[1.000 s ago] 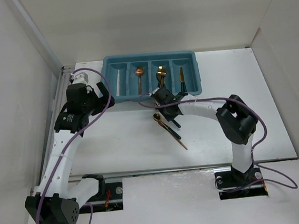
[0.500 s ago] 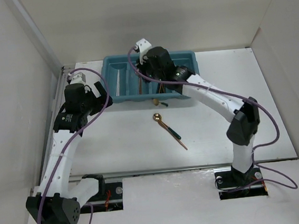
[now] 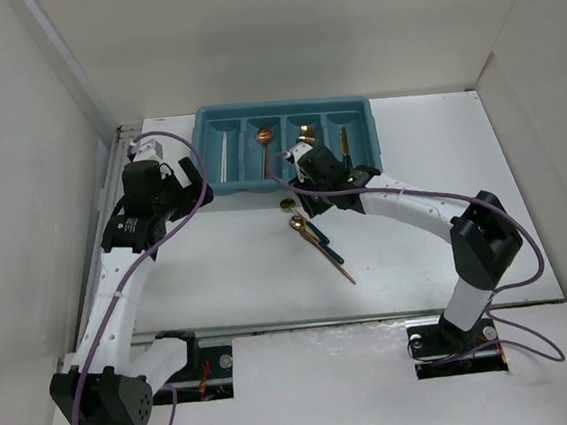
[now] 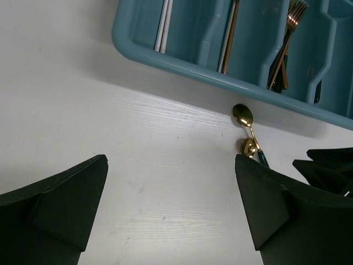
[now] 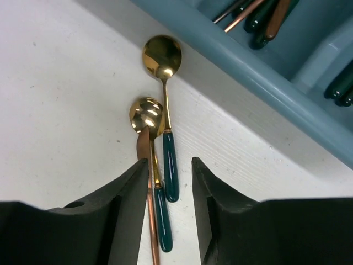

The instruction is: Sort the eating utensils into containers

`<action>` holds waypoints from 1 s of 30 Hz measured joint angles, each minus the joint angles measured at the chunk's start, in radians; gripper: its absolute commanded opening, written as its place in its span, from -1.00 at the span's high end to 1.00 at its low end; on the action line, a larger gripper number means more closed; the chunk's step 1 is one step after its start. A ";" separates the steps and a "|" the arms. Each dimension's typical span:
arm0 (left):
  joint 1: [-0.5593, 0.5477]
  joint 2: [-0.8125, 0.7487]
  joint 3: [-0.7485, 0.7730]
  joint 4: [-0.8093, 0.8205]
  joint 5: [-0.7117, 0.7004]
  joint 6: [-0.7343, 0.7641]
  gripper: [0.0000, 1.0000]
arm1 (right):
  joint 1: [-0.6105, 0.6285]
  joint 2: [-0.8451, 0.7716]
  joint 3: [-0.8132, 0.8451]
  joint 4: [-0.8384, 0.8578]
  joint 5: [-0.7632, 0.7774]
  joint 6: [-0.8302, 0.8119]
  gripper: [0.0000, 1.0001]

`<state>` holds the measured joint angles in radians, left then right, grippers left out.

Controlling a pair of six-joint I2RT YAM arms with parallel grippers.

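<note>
The white counter [image 3: 219, 269] sits boxed in by plain white walls, and the teal tray [image 3: 246, 184] lies along its far edge.

On my left, the left end effector [image 3: 198, 179] hangs just off the tray's left end with its jaws spread as wide as they go and nothing between them. From its wrist camera I see only bare counter between the two dark fingers.

Working across the tray, the leftmost compartment holds the white chopsticks [image 3: 224, 156], lying lengthwise. The second holds a spoon [image 3: 264, 139] with its bowl toward the far end. In the third I make out forks [image 4: 289, 27], partly covered from above by the right arm. A knife [image 3: 344, 146] lies in the fourth.

Just in front of the tray's near wall, two loose spoons lie on the counter side by side, bowls toward the tray. The first spoon [image 5: 164, 110] almost reaches the wall, and the second spoon [image 5: 148, 118] is a little further back, its handle beside the first one's. A slim copper piece [image 5: 146, 187] lies over the second spoon's bowl; I cannot tell what it is.

The right end effector [image 5: 169, 171] hovers low over those dark green handles with its jaws narrowly parted. The handles run between its fingers and it holds nothing.
</note>
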<state>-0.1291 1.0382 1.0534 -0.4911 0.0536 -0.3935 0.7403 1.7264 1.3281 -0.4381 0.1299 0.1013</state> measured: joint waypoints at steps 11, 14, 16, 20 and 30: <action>0.001 -0.007 -0.006 0.000 0.024 0.000 -1.00 | -0.015 0.093 -0.042 0.039 -0.023 -0.012 0.23; 0.005 -0.018 -0.006 0.000 0.025 0.000 -1.00 | -0.014 0.144 -0.042 0.039 -0.038 -0.019 0.23; 0.007 -0.026 -0.006 0.001 0.025 0.000 -1.00 | -0.014 0.160 -0.042 0.039 -0.047 -0.019 0.23; 0.006 -0.032 -0.006 0.001 0.025 0.000 -1.00 | -0.019 0.170 -0.042 0.048 -0.053 -0.019 0.23; 0.007 -0.038 -0.006 0.000 0.025 0.000 -1.00 | -0.020 0.220 -0.026 0.055 -0.047 -0.015 0.71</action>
<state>-0.1223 1.0000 1.0470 -0.4908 0.0788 -0.3935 0.7200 1.9461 1.3022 -0.3836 0.0830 0.0860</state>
